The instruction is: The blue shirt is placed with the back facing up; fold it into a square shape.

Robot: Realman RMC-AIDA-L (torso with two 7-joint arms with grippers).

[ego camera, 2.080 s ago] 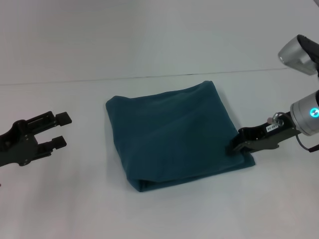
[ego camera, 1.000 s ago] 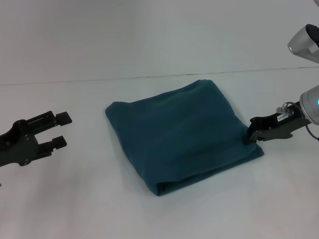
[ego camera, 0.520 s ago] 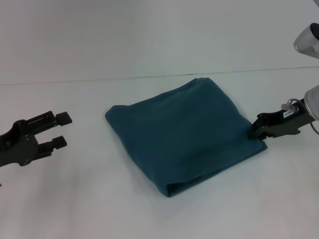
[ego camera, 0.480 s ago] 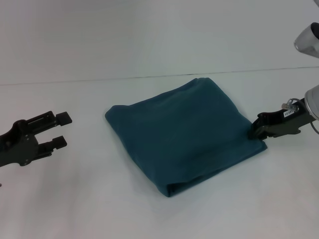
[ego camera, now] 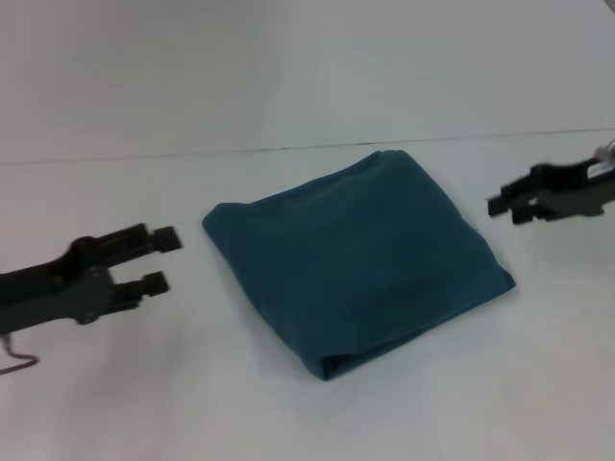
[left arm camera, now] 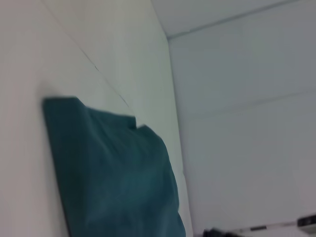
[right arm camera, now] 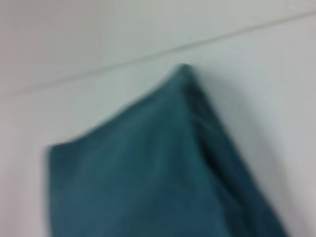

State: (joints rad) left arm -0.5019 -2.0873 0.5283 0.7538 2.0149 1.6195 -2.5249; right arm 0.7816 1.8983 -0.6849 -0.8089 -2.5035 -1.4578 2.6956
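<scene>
The blue shirt (ego camera: 354, 257) lies in the middle of the white surface (ego camera: 288, 77), folded into a neat, almost square pad. A moment ago the right tool (ego camera: 502, 203) was pinching the shirt's right corner. Now it has let go and pulled away, up and to the right, and it holds nothing. It is partly open. The left tool (ego camera: 159, 259) has moved closer to the shirt, standing wide and holding nothing. The shirt sits alone now, but the folding does not look done. There are no boxes or bins here.
</scene>
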